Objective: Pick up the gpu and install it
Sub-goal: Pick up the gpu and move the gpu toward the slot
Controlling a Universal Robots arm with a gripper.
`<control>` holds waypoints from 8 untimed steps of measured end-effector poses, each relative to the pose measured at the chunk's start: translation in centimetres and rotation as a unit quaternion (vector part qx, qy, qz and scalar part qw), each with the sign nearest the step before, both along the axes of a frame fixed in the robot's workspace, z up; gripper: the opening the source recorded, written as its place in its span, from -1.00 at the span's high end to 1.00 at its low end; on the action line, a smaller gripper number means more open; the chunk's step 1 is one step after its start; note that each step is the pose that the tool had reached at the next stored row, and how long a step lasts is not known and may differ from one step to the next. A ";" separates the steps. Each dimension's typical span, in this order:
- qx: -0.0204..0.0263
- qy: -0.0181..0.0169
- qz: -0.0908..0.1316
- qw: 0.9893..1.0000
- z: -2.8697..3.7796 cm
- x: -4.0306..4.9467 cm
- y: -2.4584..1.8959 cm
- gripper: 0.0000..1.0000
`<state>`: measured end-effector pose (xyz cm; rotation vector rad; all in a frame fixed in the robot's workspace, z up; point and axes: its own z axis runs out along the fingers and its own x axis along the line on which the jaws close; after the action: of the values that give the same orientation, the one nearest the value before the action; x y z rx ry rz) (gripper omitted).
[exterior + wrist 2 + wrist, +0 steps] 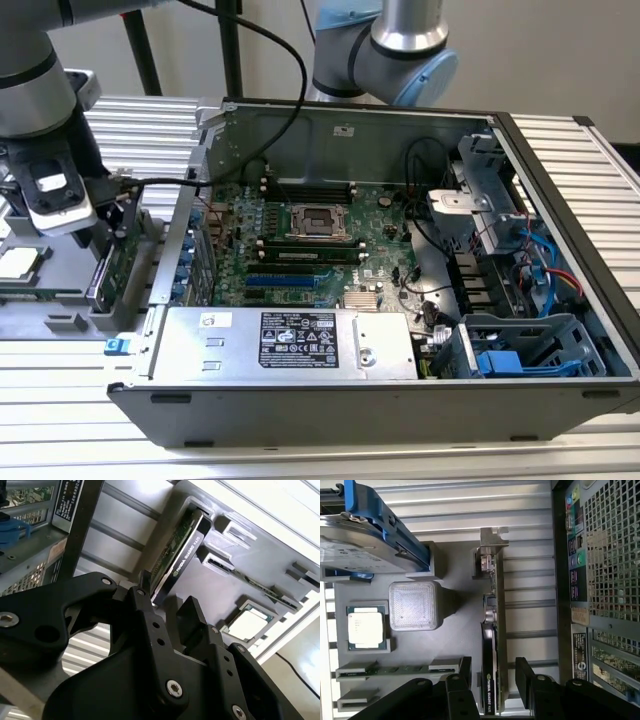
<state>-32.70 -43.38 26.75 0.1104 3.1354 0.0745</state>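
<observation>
A ribbed metal desk [60,400] carries everything, with a plain pale wall [560,60] behind it. Most of the desk is taken by an open computer case [350,410] with its green motherboard [300,240] exposed. At the exterior view's left, just beside the case, lies a grey parts tray [60,300], and the arm [30,90] reaches down over it. The tray also holds a hard drive in a blue carrier [365,545], a processor [366,626] and a memory stick [395,670]. The gpu [492,630] stands on edge in a slot along the side of the tray nearest the case, its silver bracket [492,537] at the end away from the end effector. The end effector [494,666] is open wide and straddles the cooler end of the card. One of its fingers [465,672] is on each side, and a gap shows on both sides, so nothing is gripped. The step in hand looks like the grasp. It would go best with the fingers centred and square to the board, low enough to bear on the flat faces rather than the top edge. They should close evenly so that the card is not tipped in its slot, and the lift should be straight up, since the case wall is close by.
</observation>
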 end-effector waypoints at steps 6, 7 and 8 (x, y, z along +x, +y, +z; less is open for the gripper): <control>0.000 0.000 0.000 1.000 -0.51 -0.11 0.00 -1.00; 0.000 0.000 0.000 1.000 -0.60 -0.12 0.00 -1.00; 0.000 0.000 0.000 1.000 -0.68 -0.14 0.00 -1.00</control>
<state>-32.84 -43.38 26.07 0.1104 3.1361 0.0745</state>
